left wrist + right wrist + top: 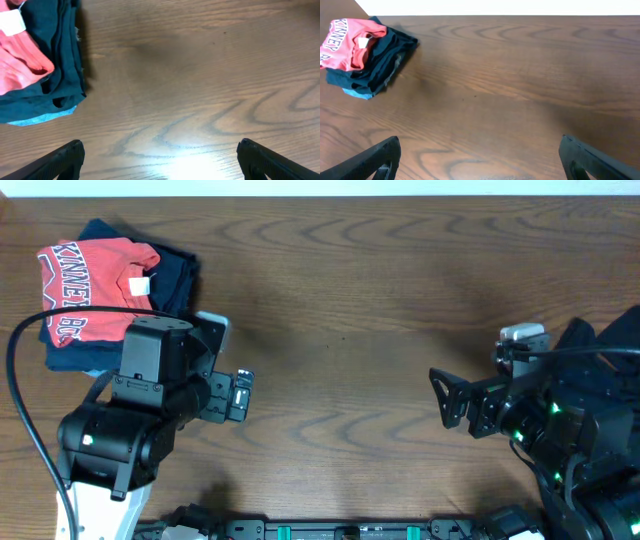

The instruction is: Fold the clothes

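Note:
The clothes lie in a folded stack at the table's back left. A coral-red T-shirt [95, 285] with white-and-navy lettering is on top of navy garments [175, 275]. The left wrist view shows the shirt [20, 60] and the navy cloth [62, 55] at its upper left. The right wrist view shows the shirt [347, 42] and the navy cloth [385, 55] far off at upper left. My left gripper [238, 395] [160, 155] is open and empty over bare wood, right of the stack. My right gripper [447, 398] [480, 152] is open and empty at the right.
A light-blue cloth edge [45, 118] shows under the stack. A dark shape, part of my right arm, shows at the far right. Brown wooden table [340, 310] spans the middle between the arms.

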Robot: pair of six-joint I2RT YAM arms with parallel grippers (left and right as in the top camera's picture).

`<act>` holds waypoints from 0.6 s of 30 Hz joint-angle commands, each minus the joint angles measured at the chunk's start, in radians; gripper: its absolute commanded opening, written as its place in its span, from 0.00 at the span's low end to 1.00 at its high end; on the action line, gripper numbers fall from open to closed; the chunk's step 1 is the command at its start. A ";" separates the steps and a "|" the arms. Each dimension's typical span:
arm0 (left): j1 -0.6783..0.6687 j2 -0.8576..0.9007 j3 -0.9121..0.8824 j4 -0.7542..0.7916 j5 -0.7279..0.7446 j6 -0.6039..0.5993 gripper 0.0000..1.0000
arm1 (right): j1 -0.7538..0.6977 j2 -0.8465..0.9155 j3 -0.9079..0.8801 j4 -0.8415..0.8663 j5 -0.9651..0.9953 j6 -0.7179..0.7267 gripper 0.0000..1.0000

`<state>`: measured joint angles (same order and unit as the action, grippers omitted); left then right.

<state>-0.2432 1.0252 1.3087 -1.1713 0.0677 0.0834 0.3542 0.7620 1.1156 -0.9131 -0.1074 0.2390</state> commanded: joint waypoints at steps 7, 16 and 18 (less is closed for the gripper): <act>-0.003 0.013 0.004 -0.004 -0.027 -0.010 0.98 | 0.008 0.006 0.010 -0.026 -0.003 -0.015 0.99; -0.003 0.013 0.003 -0.004 -0.027 -0.010 0.98 | 0.006 0.006 0.010 -0.043 -0.045 -0.058 0.99; -0.003 0.013 0.003 -0.004 -0.027 -0.010 0.98 | 0.006 0.006 0.010 -0.052 -0.035 -0.057 0.99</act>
<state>-0.2432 1.0344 1.3087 -1.1713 0.0517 0.0788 0.3542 0.7700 1.1156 -0.9592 -0.1455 0.2108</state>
